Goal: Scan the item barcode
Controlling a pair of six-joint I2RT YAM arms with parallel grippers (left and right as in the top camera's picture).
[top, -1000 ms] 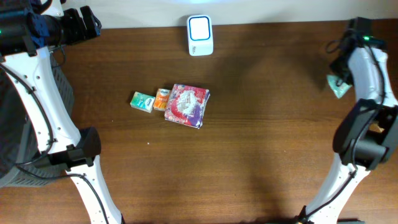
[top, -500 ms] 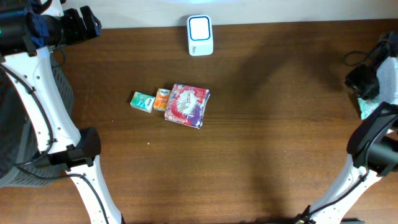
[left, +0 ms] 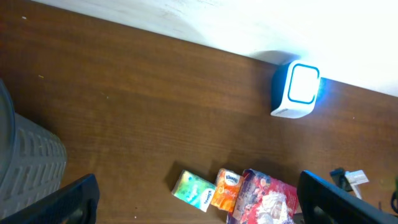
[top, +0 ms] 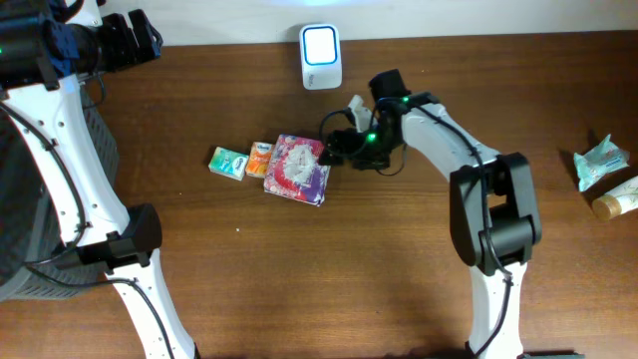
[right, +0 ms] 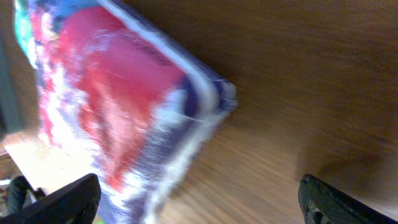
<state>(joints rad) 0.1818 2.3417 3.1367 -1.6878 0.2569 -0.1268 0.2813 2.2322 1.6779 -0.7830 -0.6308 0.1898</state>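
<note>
Plainly the right jaws (right: 196, 200) stand wide apart with nothing between them. Both fingertips show at the bottom corners of the wrist view, with bare wood and the near corner of the red and purple pack (top: 299, 168) ahead. From where I stand, that arm is stretched across the bench (top: 399, 269), its jaws just beside the pack's right-hand edge. I cannot tell whether they touch it.

The pack lies flat near the middle of the bench, nearly square and turned a little off the bench's edges, so no long axis dictates the grip. It lies to the left of the jaws and slightly toward the near side. No barcode shows on its upper face.

A small orange pack (top: 260, 159) sits against its left side and a green one (top: 228, 163) just beyond, so that flank is crowded. The right and near sides have open wood. The scanner (top: 321, 57) stands lit at the far edge, beyond the pack and a touch to its right, with a clear run between them.

The left jaws (left: 202, 196) are spread open too, hanging empty up by the far left corner, well apart from everything, so I reckon the right arm is the one to lift. A teal packet (top: 601, 162) and a tube (top: 620, 199) lie well off to the right.
</note>
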